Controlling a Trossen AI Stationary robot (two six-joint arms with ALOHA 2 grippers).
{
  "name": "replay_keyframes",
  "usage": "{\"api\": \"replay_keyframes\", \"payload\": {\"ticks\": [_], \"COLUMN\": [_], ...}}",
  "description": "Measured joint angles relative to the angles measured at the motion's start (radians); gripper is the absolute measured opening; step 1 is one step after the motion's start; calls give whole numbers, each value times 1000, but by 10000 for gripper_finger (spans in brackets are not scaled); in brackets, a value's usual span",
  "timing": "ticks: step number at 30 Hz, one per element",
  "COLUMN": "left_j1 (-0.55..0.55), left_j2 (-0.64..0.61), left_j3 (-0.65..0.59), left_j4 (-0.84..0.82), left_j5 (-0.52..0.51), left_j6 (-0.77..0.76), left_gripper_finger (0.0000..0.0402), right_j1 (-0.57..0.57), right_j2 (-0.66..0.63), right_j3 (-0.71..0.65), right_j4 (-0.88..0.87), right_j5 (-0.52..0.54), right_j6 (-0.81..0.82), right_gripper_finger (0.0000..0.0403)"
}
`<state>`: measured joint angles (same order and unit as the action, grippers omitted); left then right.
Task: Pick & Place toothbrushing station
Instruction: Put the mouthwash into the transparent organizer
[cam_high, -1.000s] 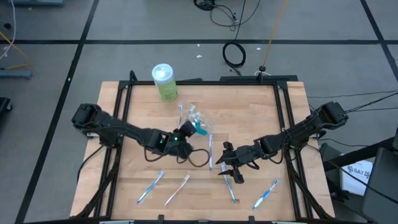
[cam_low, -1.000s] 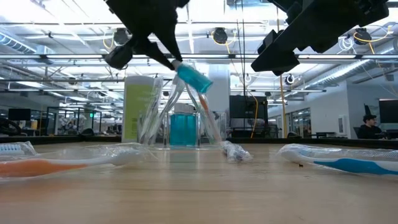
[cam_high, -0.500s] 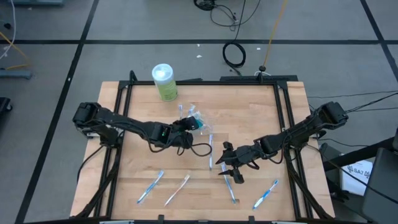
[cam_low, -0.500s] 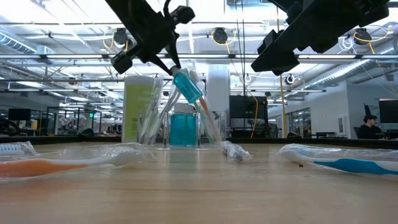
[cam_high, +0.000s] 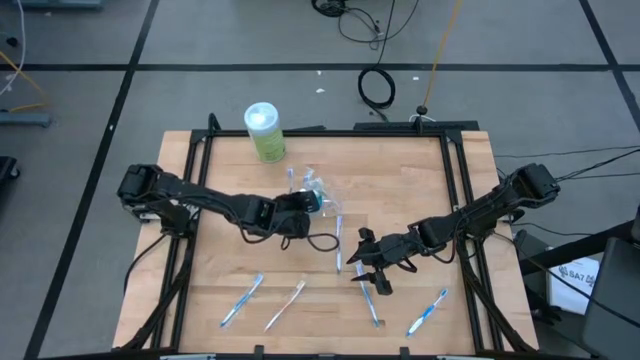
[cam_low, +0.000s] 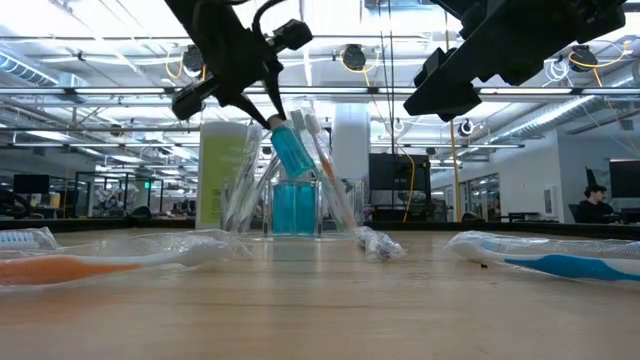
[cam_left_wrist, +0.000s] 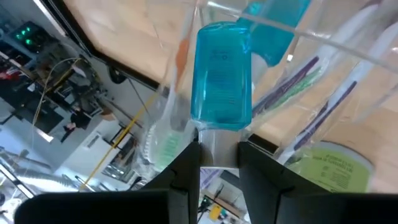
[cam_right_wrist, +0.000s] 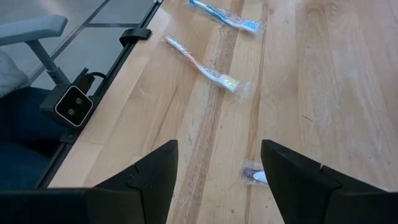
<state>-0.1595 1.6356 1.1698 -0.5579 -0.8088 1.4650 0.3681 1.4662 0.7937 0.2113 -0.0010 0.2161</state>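
Above the clear holder (cam_low: 295, 205) near the desk's (cam_high: 420, 180) centre: left tool (cam_left_wrist: 217, 149) clenched on blue mouthwash bottle (cam_left_wrist: 221, 78), tilted over the rim. Best lowered upright, clear of standing brushes, before release. Right tool (cam_right_wrist: 214, 163) released, waiting near the desk's middle.

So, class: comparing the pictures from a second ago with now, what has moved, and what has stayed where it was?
The left claw, shut on the blue bottle, has swung it toward upright and lowered it toward the clear holder. The right claw stays open above the table, and the wrapped toothbrushes and green bottle haven't moved.
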Motion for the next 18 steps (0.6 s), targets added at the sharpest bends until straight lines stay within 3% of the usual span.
{"api": "replay_keyframes", "payload": {"ticks": [18], "left_j1": [0], "left_j2": [114], "left_j3": [0], "left_j4": [57], "left_j5": [5], "left_j6": [153], "left_gripper_finger": [88], "right_j1": [0], "right_j2": [0], "right_j3": [0], "right_j4": [-2], "right_j5": [0], "right_j6": [0], "right_gripper_finger": [224]}}
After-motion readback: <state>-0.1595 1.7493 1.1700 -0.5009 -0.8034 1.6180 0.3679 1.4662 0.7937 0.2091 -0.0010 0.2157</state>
